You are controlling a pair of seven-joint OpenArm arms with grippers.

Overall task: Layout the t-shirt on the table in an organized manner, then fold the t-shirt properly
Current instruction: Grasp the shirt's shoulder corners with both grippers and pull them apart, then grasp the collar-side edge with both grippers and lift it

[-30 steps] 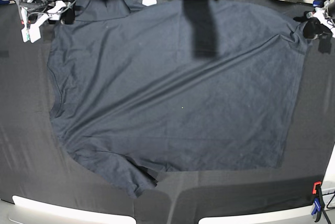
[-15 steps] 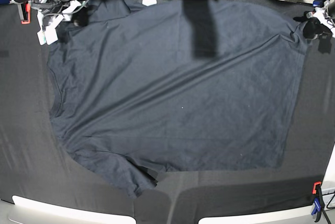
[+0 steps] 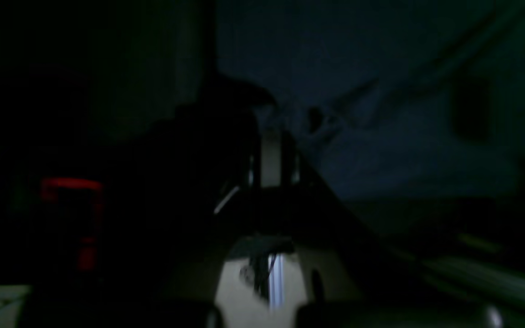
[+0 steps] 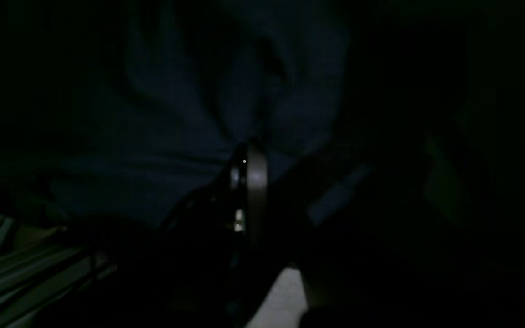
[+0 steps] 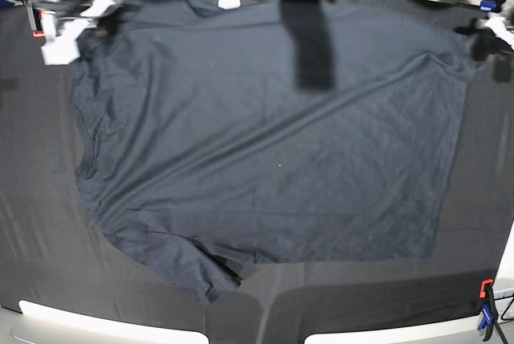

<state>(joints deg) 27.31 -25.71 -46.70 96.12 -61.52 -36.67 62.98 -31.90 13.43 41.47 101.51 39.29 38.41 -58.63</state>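
The shirt is lying spread across the table, collar at my right. My right gripper is pinching the shirt's far corner near the sleeve, jaws clenched on the cloth. My left gripper is gripping the opposite far corner, jaws likewise clamped on fabric.

Both wrist views are nearly black and blurred; the right tool is motion-smeared at the t-shirt's far corner; the left tool sits cut off by the frame edge.
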